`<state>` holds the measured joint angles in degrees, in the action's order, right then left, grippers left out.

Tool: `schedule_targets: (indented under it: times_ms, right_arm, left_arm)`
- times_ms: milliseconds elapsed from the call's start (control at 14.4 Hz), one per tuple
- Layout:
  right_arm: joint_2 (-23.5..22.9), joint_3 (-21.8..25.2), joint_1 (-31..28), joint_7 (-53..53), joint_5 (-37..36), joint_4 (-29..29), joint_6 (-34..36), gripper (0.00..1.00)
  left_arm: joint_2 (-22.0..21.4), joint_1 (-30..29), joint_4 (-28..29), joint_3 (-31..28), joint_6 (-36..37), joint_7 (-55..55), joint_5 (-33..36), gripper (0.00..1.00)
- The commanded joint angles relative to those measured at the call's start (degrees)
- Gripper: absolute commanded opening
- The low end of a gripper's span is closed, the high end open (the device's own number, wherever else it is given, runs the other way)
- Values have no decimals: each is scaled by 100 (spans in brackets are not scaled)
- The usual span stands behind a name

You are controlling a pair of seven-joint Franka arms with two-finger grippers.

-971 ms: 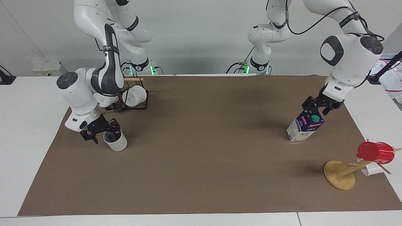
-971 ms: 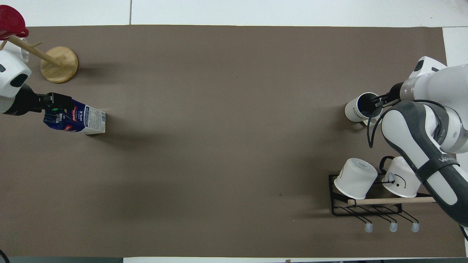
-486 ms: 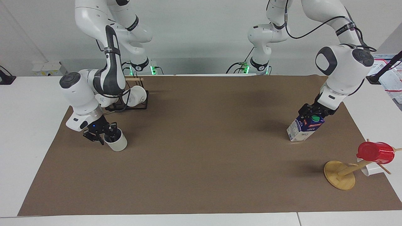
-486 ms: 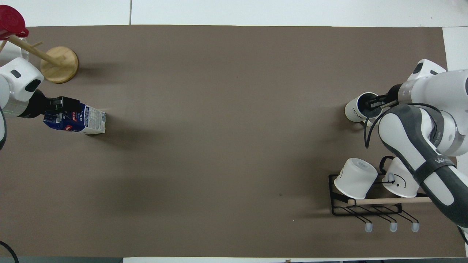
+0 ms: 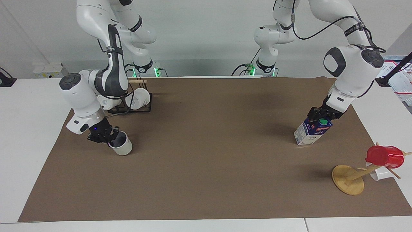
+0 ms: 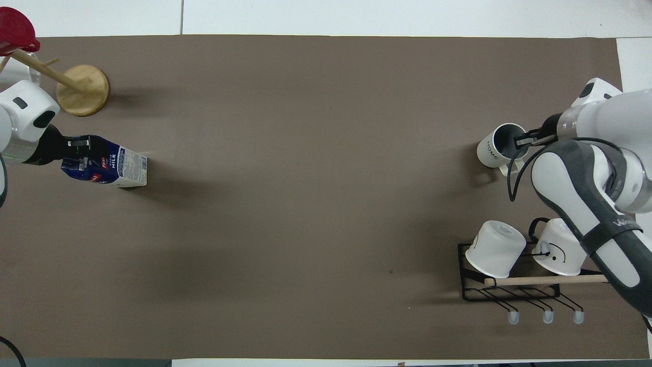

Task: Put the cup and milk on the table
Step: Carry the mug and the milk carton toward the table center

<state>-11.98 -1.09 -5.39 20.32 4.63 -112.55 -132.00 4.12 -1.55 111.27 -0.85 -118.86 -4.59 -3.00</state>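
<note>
The grey-white cup (image 5: 122,147) stands tilted on the brown mat of the table (image 5: 209,154), toward the right arm's end; it also shows in the overhead view (image 6: 493,148). My right gripper (image 5: 111,137) is shut on the cup's rim, one finger inside the dark interior. The blue and white milk carton (image 5: 309,132) stands leaning on the mat toward the left arm's end, also seen in the overhead view (image 6: 122,167). My left gripper (image 5: 319,116) is closing on the carton's gable top beside the green cap.
A black wire rack (image 6: 509,293) with two white mugs (image 6: 495,248) stands nearer to the robots than the cup. A wooden mug tree (image 5: 347,179) holding a red cup (image 5: 384,156) stands farther from the robots than the milk, at the mat's corner.
My right gripper closed on the cup's rim, and the cup shifted slightly away from the robots. My left gripper came down onto the milk's top and began closing on it.
</note>
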Motion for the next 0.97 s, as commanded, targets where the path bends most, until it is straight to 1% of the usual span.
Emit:
schedule_targets:
  times_ms: [0, 139, 277, 347, 486, 624, 694, 763, 832, 902]
  right_arm:
    - [2, -40, 203, -535, 135, 864, 989, 0]
    - [20, -40, 589, -1062, 82, 1085, 1211, 0]
    - [11, -40, 1134, -1712, 20, 1086, 1080, 0]
    - [11, -49, 1337, -1889, 20, 1043, 967, 0]
    - [29, -49, 1750, -1944, 29, 824, 405, 0]
    - [-41, -49, 2101, -2153, 29, 814, 228, 0]
    - [-102, -49, 2338, -2355, 29, 814, 79, 0]
    - [-173, -49, 2497, -2505, 29, 814, -53, 0]
    - [-199, -40, 2673, -2585, 12, 779, -158, 0]
    - [-243, -40, 2753, -2603, 3, 779, -212, 0]
  left_arm:
    - [-148, -74, 123, 24, -6, 2, 54, 0]
    - [-157, -74, 97, 24, 3, 11, 54, 0]
    - [-192, -74, 62, 15, 56, 10, 54, 0]
    - [-210, -74, 18, 15, 99, 10, 54, 0]
    - [-219, -65, -236, 6, 380, 19, 54, 0]
    - [-184, 5, -631, 6, 731, 45, 72, 0]
    - [-149, 23, -851, 6, 915, 72, 211, 0]
    - [-122, 84, -1018, 41, 1056, 237, 491, 0]
    - [-96, 241, -1098, 50, 1093, 552, 667, 0]
    - [-96, 339, -1108, 59, 1032, 860, 678, 0]
